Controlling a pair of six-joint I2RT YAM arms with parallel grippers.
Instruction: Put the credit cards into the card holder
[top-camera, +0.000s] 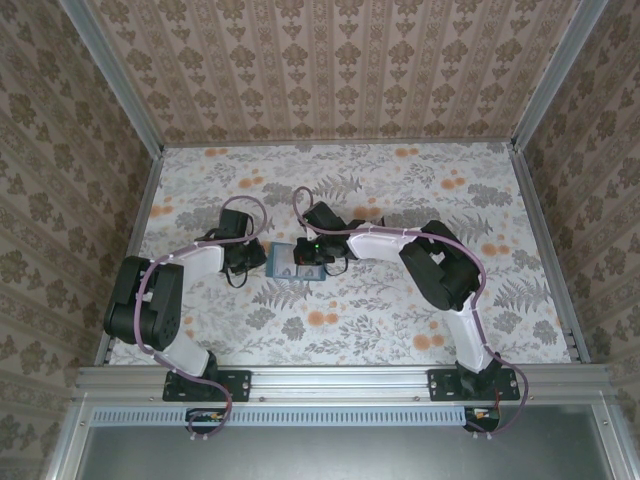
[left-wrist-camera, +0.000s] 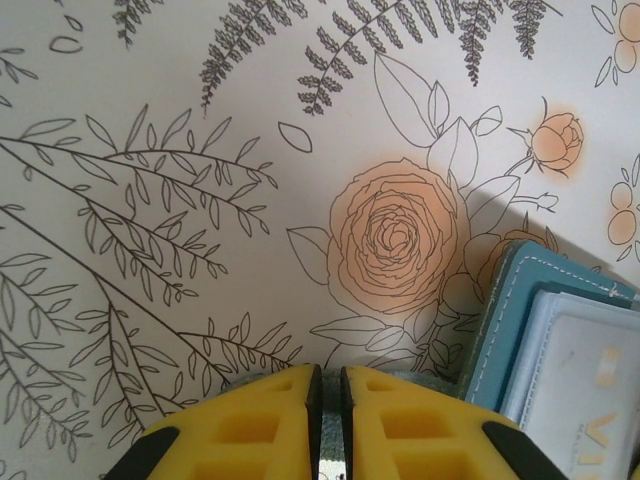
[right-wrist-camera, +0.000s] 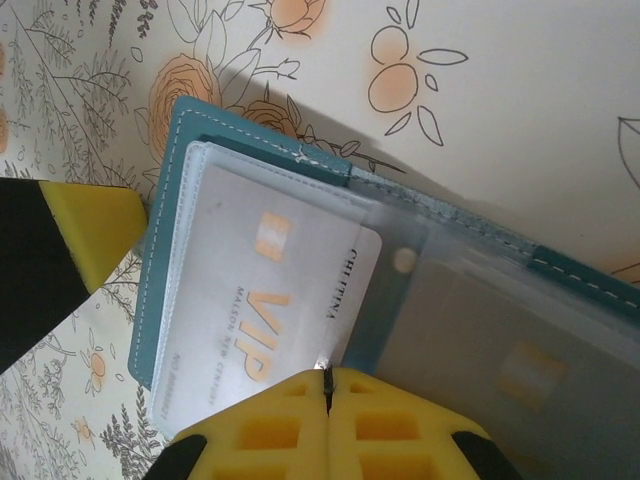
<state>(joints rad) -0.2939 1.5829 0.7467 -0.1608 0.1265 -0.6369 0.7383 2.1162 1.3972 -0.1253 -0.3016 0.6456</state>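
Observation:
The teal card holder (top-camera: 283, 262) lies open like a book on the flowered table, between my two grippers. A pale VIP credit card (right-wrist-camera: 270, 290) sits partly inside the clear sleeve of its left panel, its right end sticking out. Another greyish card (right-wrist-camera: 500, 370) lies under the right panel's sleeve. My right gripper (right-wrist-camera: 328, 372) is shut, its tips on the sleeve's edge just below the VIP card. My left gripper (left-wrist-camera: 327, 372) is shut on a thin teal-grey edge of the card holder (left-wrist-camera: 495, 330); its yellow finger (right-wrist-camera: 95, 235) touches the holder's left side.
The table cloth (top-camera: 400, 300) has a flower and fern print. Patterned walls enclose the back and both sides. Open table lies in front of and to the right of the holder.

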